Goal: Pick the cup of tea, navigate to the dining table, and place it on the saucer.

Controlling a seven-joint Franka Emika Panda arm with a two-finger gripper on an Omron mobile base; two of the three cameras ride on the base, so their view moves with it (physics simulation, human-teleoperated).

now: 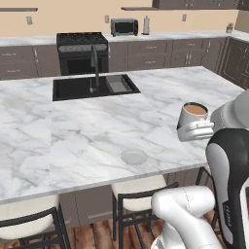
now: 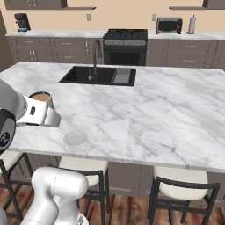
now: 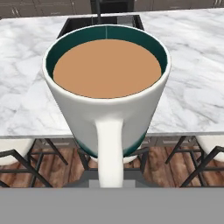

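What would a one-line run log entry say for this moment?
pincer: shut on cup of tea | cup: upright, short of dining table edge | saucer: bare | step: placing pending

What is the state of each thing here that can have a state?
Gripper: shut on the cup.
Cup: held upright in front of the table, full of tea.
Saucer: empty, flat on the table.
Sink: dry.
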